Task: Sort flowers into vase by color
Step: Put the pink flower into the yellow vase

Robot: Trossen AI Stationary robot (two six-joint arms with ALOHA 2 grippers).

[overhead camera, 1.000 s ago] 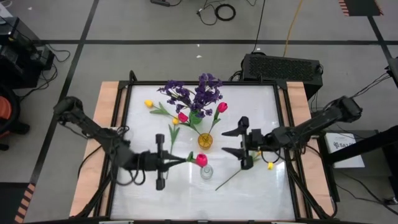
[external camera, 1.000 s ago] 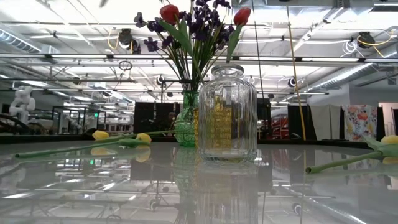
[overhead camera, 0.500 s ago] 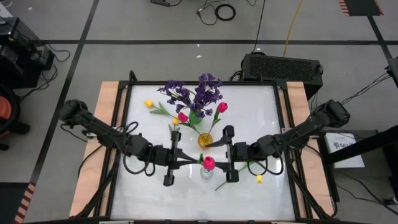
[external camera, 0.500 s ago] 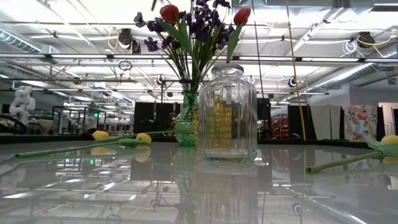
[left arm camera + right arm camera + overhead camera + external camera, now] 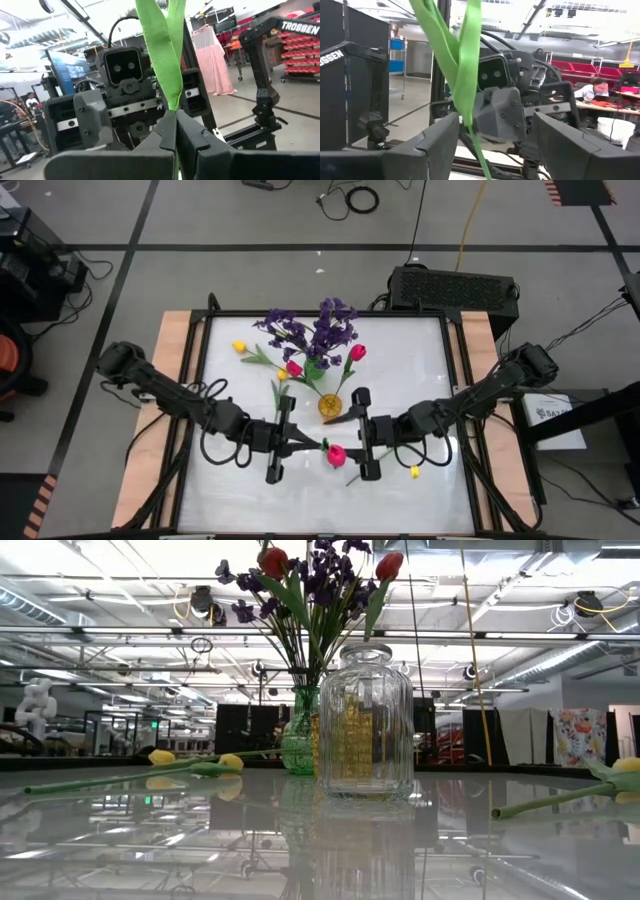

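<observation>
My left gripper point(image 5: 297, 443) point(image 5: 175, 125) is shut on a pink-red tulip point(image 5: 336, 455), held above the table middle with its head over the clear vase point(image 5: 365, 725). My right gripper point(image 5: 348, 446) point(image 5: 496, 120) faces it, open, one finger on either side of the tulip's green leaves point(image 5: 465, 65); I see no touch. A green vase point(image 5: 315, 366) point(image 5: 298, 745) holds purple sprigs point(image 5: 318, 330). A yellow vase with two pink-red tulips stands between it and the clear vase. Yellow tulips point(image 5: 240, 347) point(image 5: 190, 768) lie flat on the table. My left gripper pinches the tulip's green stem at the base of its leaves point(image 5: 173, 106) between its two fingers, coming level from the table's left. The tulip is lifted clear, head toward the right arm, and its leaves point(image 5: 160, 45) stand up beyond the fingertips.
Another yellow tulip point(image 5: 414, 471) point(image 5: 628, 766) lies under the right arm, its stem point(image 5: 356, 476) slanting toward the near edge. A second yellow head point(image 5: 283, 375) lies left of the green vase. A black box point(image 5: 455, 285) sits beyond the far edge.
My left gripper has carried the tulip toward the table's right and a little toward the near edge, still shut on it. My right gripper has moved left and nearer, and now faces the left one with the tulip's leaves between its open fingers.
</observation>
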